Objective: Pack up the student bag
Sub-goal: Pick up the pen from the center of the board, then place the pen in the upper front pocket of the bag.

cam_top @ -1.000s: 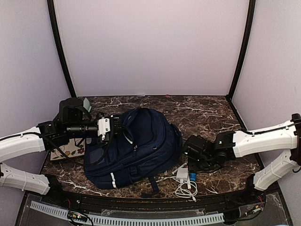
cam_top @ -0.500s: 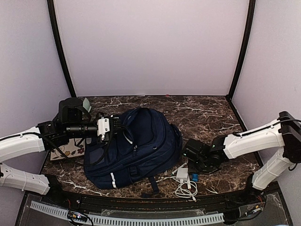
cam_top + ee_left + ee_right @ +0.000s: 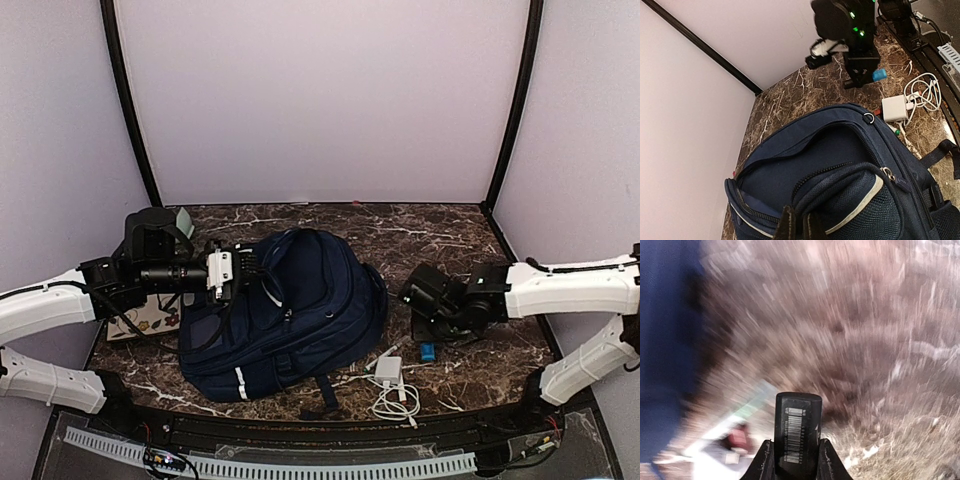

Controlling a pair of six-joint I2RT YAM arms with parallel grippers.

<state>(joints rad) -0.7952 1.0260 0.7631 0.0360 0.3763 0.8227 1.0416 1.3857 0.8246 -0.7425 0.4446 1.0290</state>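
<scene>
Right gripper [image 3: 795,444] was clamped on a small black barcoded item [image 3: 798,415], held over the marble table [image 3: 440,235].
Left gripper [image 3: 799,222] was pinched together on the top edge of the student bag [image 3: 300,305].

High rear camera and close left-wrist camera both on the student bag [image 3: 300,300]; right-wrist camera low over table [image 3: 865,340].

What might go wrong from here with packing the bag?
The right gripper holds the black item only by its end, and its view is motion-blurred; the item might slip. The left gripper pinches the bag fabric, and the opening looks wide, but the item may catch. The charger and cable lie near the right arm and might snag.
</scene>
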